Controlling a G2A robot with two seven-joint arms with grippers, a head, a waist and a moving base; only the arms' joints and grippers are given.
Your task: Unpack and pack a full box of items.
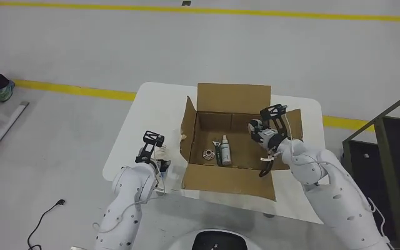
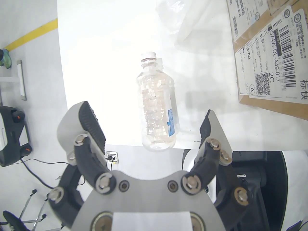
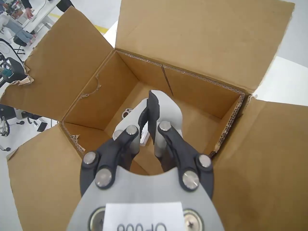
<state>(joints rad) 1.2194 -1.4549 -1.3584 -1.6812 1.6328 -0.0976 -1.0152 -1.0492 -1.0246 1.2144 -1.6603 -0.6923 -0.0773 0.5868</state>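
An open cardboard box point(image 1: 206, 178) stands in the middle of the white table point(image 1: 156, 100). On its floor lie a small green-and-white bottle point(image 1: 224, 151) and a metal part point(image 1: 206, 153). My right gripper point(image 3: 151, 108) hangs shut over the box's interior near its right wall point(image 1: 257, 132), with nothing between its fingers; the metal part point(image 3: 126, 113) peeks out beside it. A clear plastic bottle point(image 2: 156, 106) with a white cap lies on the table left of the box, its base at the front edge. My left gripper point(image 2: 150, 126) is open just above it, one finger on each side.
The box's four flaps are folded outward; the left flap point(image 2: 264, 49) carries shipping labels. A clear plastic bag point(image 2: 173, 17) lies on the table beyond the bottle. The table's front edge point(image 2: 125, 145) runs right under the left gripper.
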